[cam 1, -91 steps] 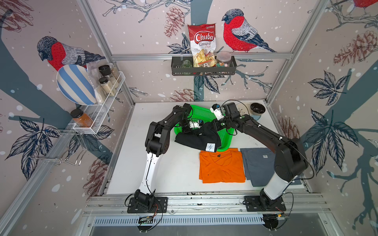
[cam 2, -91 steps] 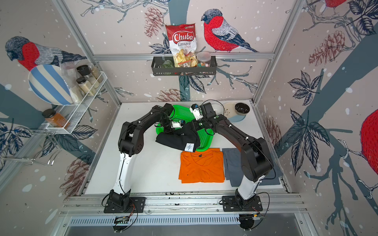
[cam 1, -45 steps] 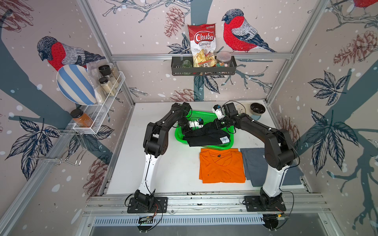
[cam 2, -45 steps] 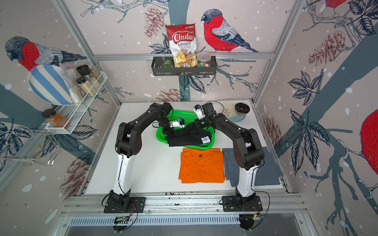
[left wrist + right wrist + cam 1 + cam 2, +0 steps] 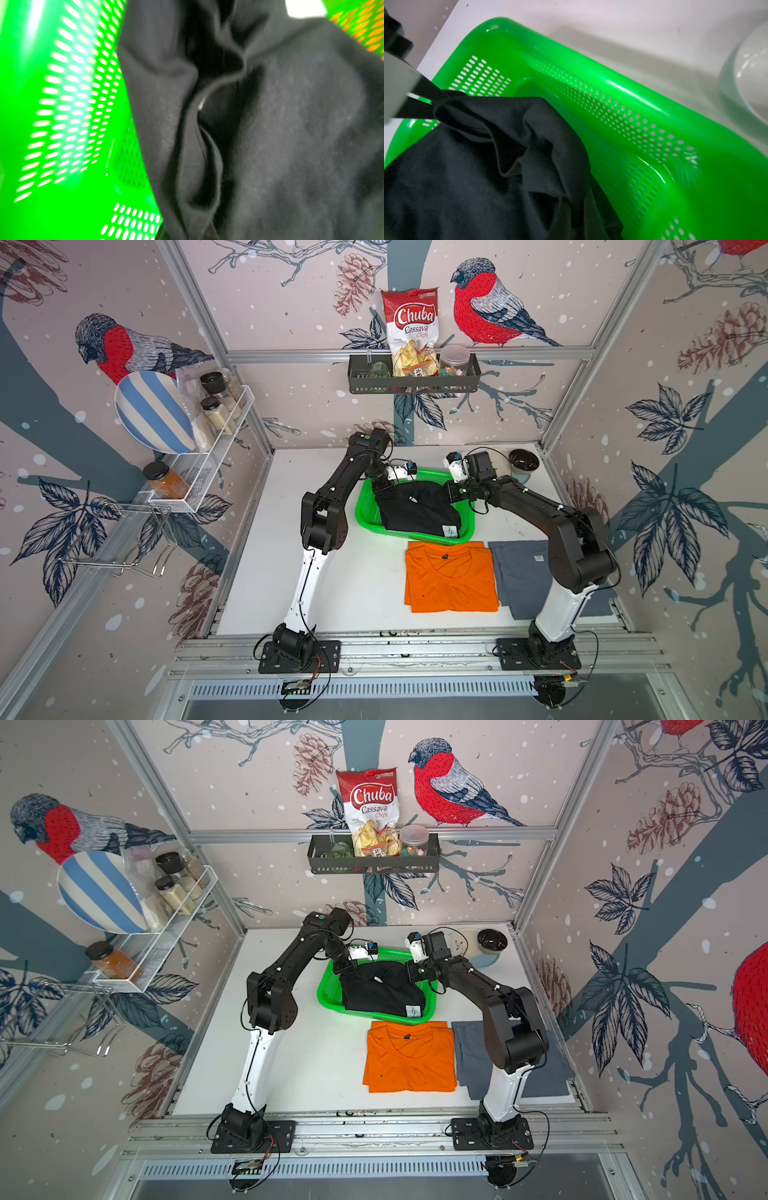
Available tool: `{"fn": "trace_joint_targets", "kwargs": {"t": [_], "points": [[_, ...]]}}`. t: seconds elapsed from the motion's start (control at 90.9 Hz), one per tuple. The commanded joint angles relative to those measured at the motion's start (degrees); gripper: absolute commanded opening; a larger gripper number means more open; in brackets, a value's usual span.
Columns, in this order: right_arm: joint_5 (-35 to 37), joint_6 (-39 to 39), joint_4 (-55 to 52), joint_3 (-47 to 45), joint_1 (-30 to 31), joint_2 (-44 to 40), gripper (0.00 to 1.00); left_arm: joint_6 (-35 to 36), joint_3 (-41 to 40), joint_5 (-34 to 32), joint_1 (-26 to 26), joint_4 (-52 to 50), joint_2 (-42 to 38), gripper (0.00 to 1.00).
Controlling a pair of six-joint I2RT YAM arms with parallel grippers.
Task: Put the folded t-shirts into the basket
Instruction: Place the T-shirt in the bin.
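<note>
The black folded t-shirt (image 5: 419,510) (image 5: 382,990) lies rumpled in the green basket (image 5: 360,514) (image 5: 324,990), its white-tagged near corner against the front rim. My left gripper (image 5: 380,489) (image 5: 343,967) is shut on its far left corner; the right wrist view shows that gripper (image 5: 430,104) pinching bunched cloth. My right gripper (image 5: 451,491) (image 5: 413,971) is shut on the far right corner, its jaws buried in black cloth (image 5: 467,176). Black folds (image 5: 291,124) and basket mesh (image 5: 62,104) fill the left wrist view. The orange t-shirt (image 5: 451,576) (image 5: 409,1056) and grey-blue t-shirt (image 5: 521,572) (image 5: 471,1052) lie flat in front of the basket.
A black bowl (image 5: 523,460) on a pale plate (image 5: 747,72) sits at the back right, close to the basket (image 5: 633,124). A black wall shelf (image 5: 413,379) with a chips bag hangs on the back wall. A white mesh rack (image 5: 208,456) is on the left wall.
Both grippers carried the black t-shirt back. A second ago it draped over the basket's front rim; now it lies inside the basket.
</note>
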Motion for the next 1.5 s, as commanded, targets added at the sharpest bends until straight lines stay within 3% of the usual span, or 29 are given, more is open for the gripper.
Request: {"fn": "trace_joint_targets", "kwargs": {"t": [0.0, 0.264, 0.638, 0.693, 0.77, 0.825, 0.924, 0.957, 1.001, 1.122, 1.277, 1.299, 1.321, 1.486], "points": [[0.91, 1.81, 2.36, -1.13, -0.38, -0.76, 0.0, 5.42, 2.19, -3.77, 0.08, -2.21, 2.26, 0.0], [3.18, 2.25, 2.58, -1.93, -1.52, -0.75, 0.0, 10.38, 5.2, -9.83, -1.42, 3.54, 5.18, 0.0], [4.85, 3.85, 2.98, -1.94, -1.48, 0.15, 0.01, 10.17, 4.72, -13.59, -1.68, 11.06, 5.78, 0.01], [6.44, 4.53, 2.89, -1.94, -1.45, 0.36, 0.1, 9.21, 4.61, -13.55, -1.65, 12.19, 5.62, 0.08], [9.25, 5.81, 2.38, -1.67, -1.47, 0.62, 0.27, 7.31, 4.44, -13.01, -1.68, 13.37, 5.09, 0.29], [10.64, 6.2, 1.93, -1.38, -1.44, 0.5, 0.31, 5.65, 4.39, -12.06, -1.69, 13.91, 4.25, 0.38], [13.84, 7.12, 2.05, -1.34, -1.41, -0.67, 0.36, 2.3, 3.77, -9.97, -1.64, 14.3, 1.9, 0.44], [14.97, 7.14, 1.98, -1.26, -1.26, -1.15, 0.38, 1.21, 3.19, -9.64, -1.69, 14.6, 0.47, 0.63], [16.17, 6.96, 1.72, -0.94, -1.05, -1.86, 0.38, -0.23, 2.24, -9.14, -1.65, 14.82, -1.16, 0.75], [21.07, 6.28, -1.15, 1.13, 0.32, -3.48, 0.42, -6.27, -0.53, -9.12, -1.19, 15.89, -6.03, 0.77], [29.23, 6.56, -7.06, 3.78, 4.52, -5.61, 0.43, -18.99, -8.32, -8.98, 0.84, 19.4, -12.92, 0.79], [30.23, 7.36, -7.67, 3.72, 5.06, -5.97, 0.43, -21.36, -10.26, -9.26, 1.24, 20.8, -14.24, 0.91], [31.09, 8.22, -8.07, 3.58, 5.66, -6.34, 0.43, -23.39, -12.15, -9.64, 1.67, 22.21, -15.36, 0.95], [30.23, 21.41, -16.39, 5.92, 7.62, -4.49, 0.46, -40.29, -24.61, -13.37, 5.31, 30.6, -21.05, 0.96]]}}
